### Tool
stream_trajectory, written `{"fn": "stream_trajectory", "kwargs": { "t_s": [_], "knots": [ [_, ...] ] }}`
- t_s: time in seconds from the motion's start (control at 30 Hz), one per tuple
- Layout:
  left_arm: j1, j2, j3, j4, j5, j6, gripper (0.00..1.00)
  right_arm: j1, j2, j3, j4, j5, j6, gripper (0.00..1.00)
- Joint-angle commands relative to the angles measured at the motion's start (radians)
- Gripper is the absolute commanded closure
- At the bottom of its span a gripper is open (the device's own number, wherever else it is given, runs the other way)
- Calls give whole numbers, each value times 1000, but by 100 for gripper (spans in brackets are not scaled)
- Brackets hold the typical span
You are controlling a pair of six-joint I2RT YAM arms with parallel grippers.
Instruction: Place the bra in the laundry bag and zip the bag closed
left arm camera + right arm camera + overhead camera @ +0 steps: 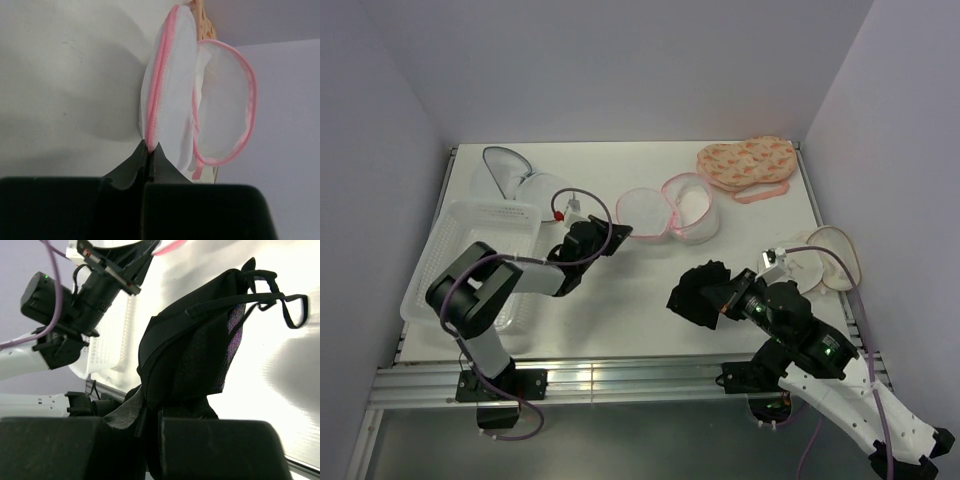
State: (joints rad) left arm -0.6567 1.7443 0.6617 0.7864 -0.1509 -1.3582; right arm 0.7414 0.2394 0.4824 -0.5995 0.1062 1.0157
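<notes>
White bench (650, 315) under pale lilac walls, with both arms bolted at its near edge. Closest to me, to the near right of the laundry bag (692, 208), the right tool (723, 300) is clamped on the bra (698, 290). The black bundle is held up in the closed fingers, well apart from the bag, and a thin strap loop dangles free from it.

At the bag's left side, the left tool (612, 238) is pinched tight on the pink zipper edge of the left half, its fingers together with the trim between them. The bag is open like a clamshell, with its two round mesh halves side by side and joined in the middle.

Left of the bag, a white slatted basket (470, 250) sits near a grey-trimmed mesh pouch (515, 178). Right of the bag, by the bench edge, lies another pale pouch (830, 258). Beyond the bag, toward the far right corner, rests an orange patterned pouch (745, 162) with a pink strap.
</notes>
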Motion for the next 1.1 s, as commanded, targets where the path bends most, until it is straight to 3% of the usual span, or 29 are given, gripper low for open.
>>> {"fn": "stream_trajectory", "kwargs": {
  "t_s": [0.0, 0.17, 0.3, 0.6, 0.73, 1.07],
  "knots": [
    [-21, -119, 53, -211, -53, 145, 100, -4, -9, 97, -28, 62, -41, 100],
    [-63, -273, 108, -529, -119, 244, 100, -5, 34, 215, -63, 127, -92, 100],
    [-87, -428, 110, -683, -125, 327, 100, -5, 107, 314, -77, 185, -175, 100],
    [-109, -672, 107, -875, -56, 444, 100, -5, 414, 571, -114, 314, -383, 100],
    [-112, -712, 145, -973, -42, 479, 100, -4, 562, 671, -129, 371, -456, 100],
    [-155, -746, 219, -1047, -68, 508, 100, 70, 793, 861, -267, 592, -540, 100]
  ]
}}
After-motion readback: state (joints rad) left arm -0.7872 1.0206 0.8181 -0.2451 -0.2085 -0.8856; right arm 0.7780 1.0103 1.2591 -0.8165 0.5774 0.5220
